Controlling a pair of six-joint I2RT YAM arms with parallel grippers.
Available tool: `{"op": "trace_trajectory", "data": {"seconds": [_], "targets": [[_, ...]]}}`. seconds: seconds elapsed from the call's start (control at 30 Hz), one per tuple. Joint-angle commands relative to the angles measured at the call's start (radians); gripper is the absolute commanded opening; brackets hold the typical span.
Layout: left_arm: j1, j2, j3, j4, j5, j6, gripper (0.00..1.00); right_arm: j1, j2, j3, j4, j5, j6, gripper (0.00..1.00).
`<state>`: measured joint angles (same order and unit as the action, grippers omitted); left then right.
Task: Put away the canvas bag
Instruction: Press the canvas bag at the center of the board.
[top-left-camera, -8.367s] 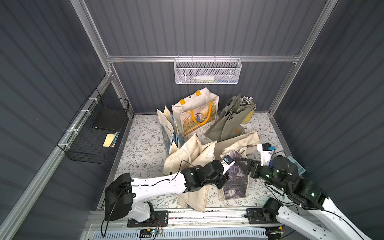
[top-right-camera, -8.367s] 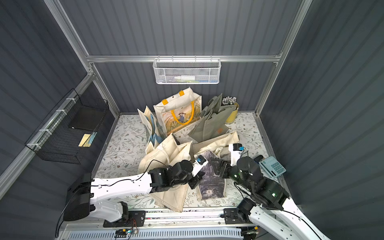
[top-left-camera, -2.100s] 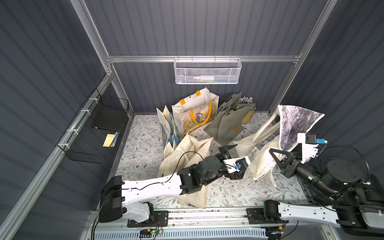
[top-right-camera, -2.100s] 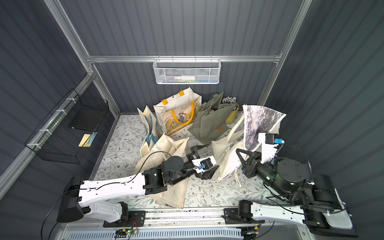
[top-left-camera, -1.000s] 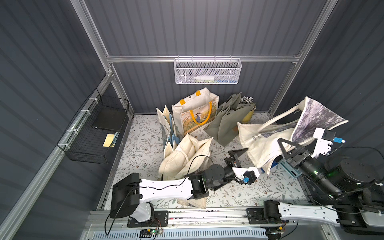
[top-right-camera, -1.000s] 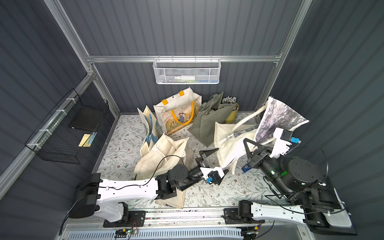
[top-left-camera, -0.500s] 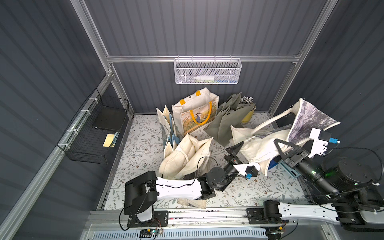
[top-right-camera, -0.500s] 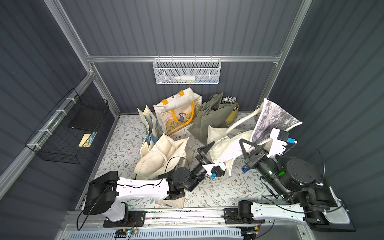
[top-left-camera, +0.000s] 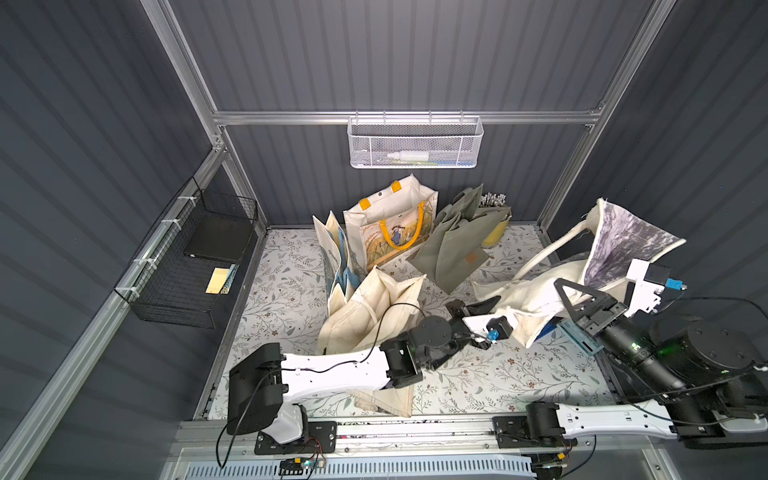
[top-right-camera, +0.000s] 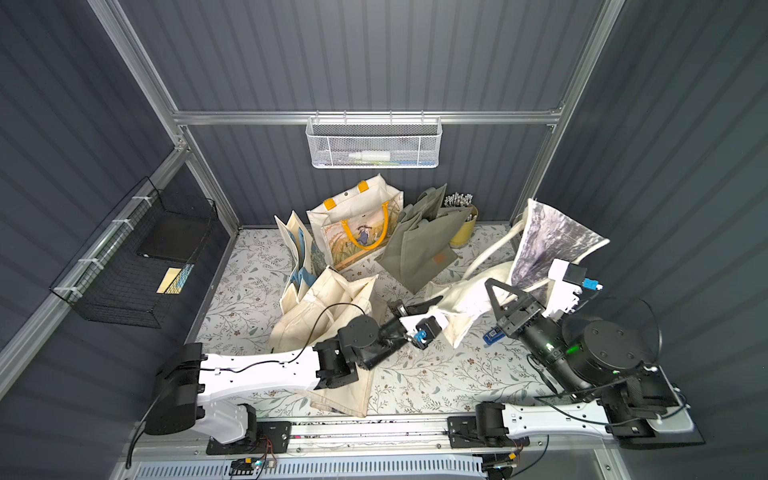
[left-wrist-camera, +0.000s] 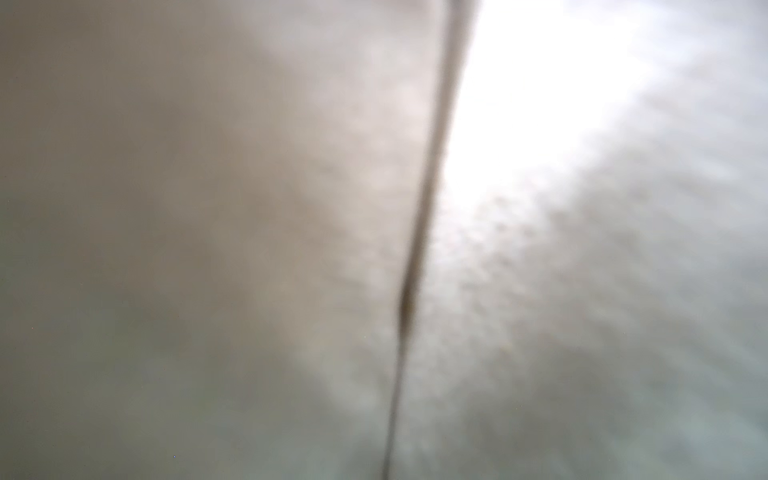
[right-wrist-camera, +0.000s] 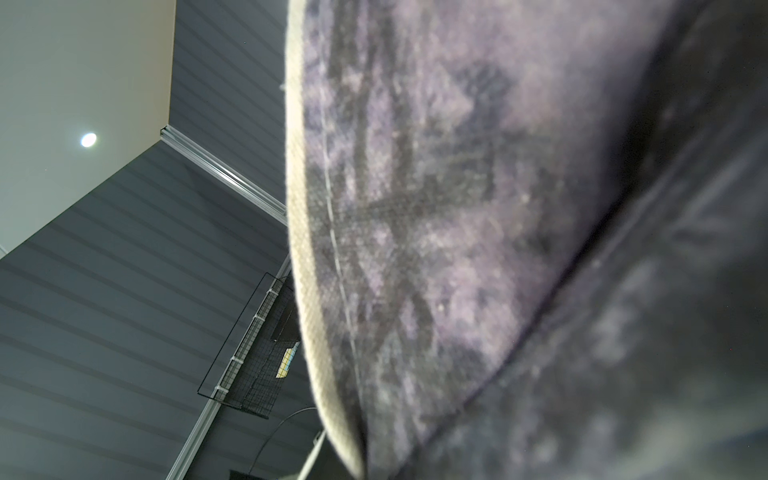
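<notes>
I can't read any text or number from here; the patch (top-left-camera: 471, 258) on the green bag (top-left-camera: 446, 249) is too small.

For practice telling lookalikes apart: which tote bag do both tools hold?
The cream bag with the purple-grey print, pinched by left tool and right tool; the yellow-handled bag and olive bag sit unheld.

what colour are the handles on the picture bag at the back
The handles are yellow; best seen in a top view.
</notes>
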<state>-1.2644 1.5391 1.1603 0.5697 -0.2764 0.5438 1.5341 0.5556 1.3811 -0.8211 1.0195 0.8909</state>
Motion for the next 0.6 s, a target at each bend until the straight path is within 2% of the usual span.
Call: {"op": "trace_trajectory", "data": {"seconds": [0.0, 0.13, 0.27, 0.4, 0.57], "targets": [[0.078, -0.049, 0.089, -0.242, 0.168, -0.307, 0.00, 0.052, 0.043, 0.029, -0.146, 0.067, 0.072, 0.00], [0.119, -0.020, 0.155, -0.373, 0.274, -0.443, 0.00, 0.118, 0.052, 0.004, -0.260, 0.142, 0.192, 0.00], [0.165, 0.017, 0.216, -0.469, 0.378, -0.588, 0.00, 0.185, -0.018, -0.098, -0.259, 0.186, 0.279, 0.00], [0.215, 0.043, 0.253, -0.512, 0.474, -0.701, 0.00, 0.256, -0.077, -0.165, -0.296, 0.231, 0.373, 0.01], [0.270, 0.058, 0.251, -0.495, 0.543, -0.804, 0.00, 0.345, -0.081, -0.147, -0.443, 0.311, 0.518, 0.07]]}}
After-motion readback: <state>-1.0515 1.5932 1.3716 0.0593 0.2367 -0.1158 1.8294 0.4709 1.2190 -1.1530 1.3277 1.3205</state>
